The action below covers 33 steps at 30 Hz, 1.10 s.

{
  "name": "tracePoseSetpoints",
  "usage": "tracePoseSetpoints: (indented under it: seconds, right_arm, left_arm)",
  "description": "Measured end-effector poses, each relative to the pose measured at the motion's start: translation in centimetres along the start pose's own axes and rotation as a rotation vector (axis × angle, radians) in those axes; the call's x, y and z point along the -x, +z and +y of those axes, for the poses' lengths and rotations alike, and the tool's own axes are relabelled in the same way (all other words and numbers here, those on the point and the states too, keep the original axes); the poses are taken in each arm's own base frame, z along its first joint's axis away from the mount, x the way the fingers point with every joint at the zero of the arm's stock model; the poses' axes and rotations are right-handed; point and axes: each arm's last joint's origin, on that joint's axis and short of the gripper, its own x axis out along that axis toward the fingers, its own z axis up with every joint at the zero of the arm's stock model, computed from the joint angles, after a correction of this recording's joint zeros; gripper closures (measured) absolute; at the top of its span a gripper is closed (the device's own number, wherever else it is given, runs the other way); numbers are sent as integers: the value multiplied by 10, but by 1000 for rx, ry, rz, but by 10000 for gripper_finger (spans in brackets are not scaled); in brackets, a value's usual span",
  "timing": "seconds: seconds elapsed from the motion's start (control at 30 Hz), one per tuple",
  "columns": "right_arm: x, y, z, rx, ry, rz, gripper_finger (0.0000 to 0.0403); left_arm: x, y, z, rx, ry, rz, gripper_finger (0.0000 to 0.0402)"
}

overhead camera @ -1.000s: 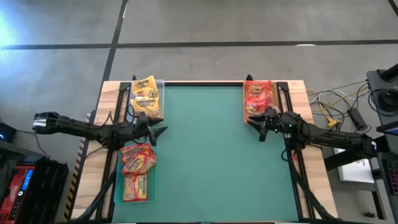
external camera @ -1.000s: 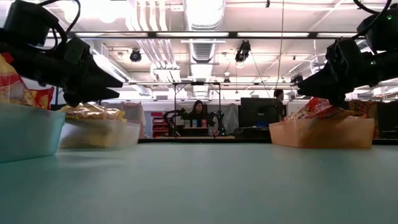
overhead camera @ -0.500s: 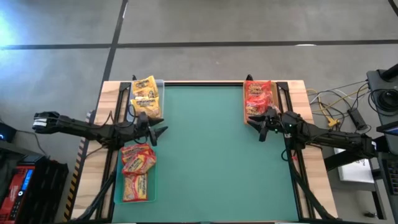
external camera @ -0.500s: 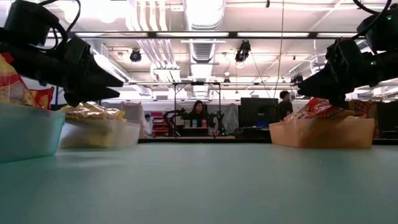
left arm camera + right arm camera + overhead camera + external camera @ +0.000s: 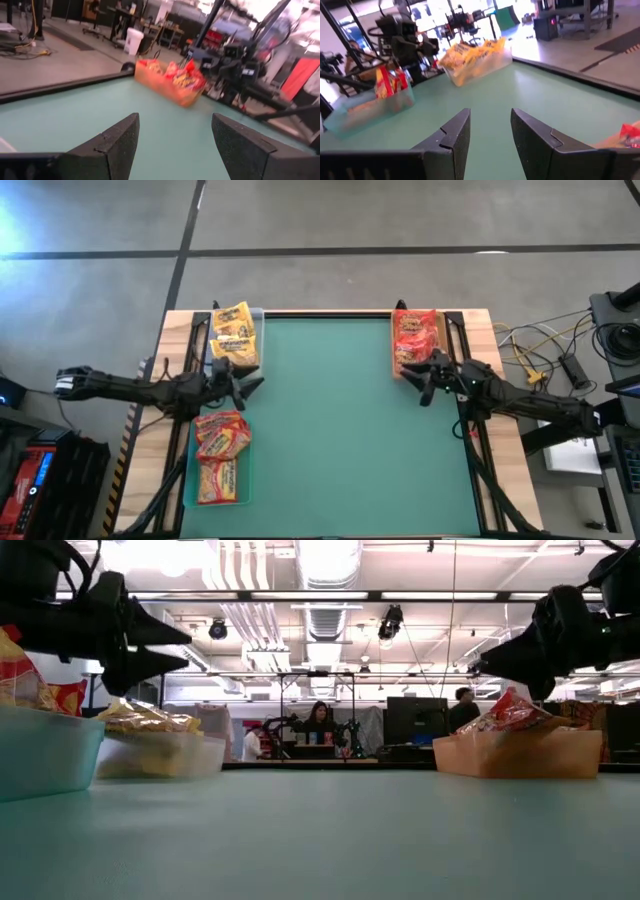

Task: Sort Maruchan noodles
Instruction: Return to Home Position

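All the noodle packets lie in three trays. Yellow packets (image 5: pixel 234 335) fill a clear tray at the far left. Red packets (image 5: pixel 413 338) fill a tan tray (image 5: pixel 520 752) at the far right. Red-orange and yellow packets (image 5: pixel 220 452) fill a green tray (image 5: pixel 45 755) at the near left. My left gripper (image 5: pixel 252 388) hovers open above the mat's left edge, between the clear and green trays. My right gripper (image 5: pixel 420 385) hovers open just near the tan tray's near end. Both are empty, fingers pointing toward the table's middle.
The green mat (image 5: pixel 330 430) between the trays is bare. Wooden table edges and black frame rails run along both sides. Cables and equipment (image 5: pixel 560 355) sit beyond the right edge. People and workbenches show in the room beyond the far edge.
Both grippers have risen a little above the table. The left one has also turned slightly. The packets and trays have stayed where they were.
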Motion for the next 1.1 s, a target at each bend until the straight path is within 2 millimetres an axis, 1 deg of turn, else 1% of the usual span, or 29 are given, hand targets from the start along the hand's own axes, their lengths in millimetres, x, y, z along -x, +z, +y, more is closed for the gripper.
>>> tracePoseSetpoints:
  seconds: [0.5, 1.1]
  right_arm:
    - [15, 16, 5, 6, 60, -209, 271]
    - [15, 14, 4, 5, 52, -185, 271]
  left_arm:
    - [13, 20, -1, 89, -68, -167, 169]
    - [26, 34, 0, 157, -119, -294, 169]
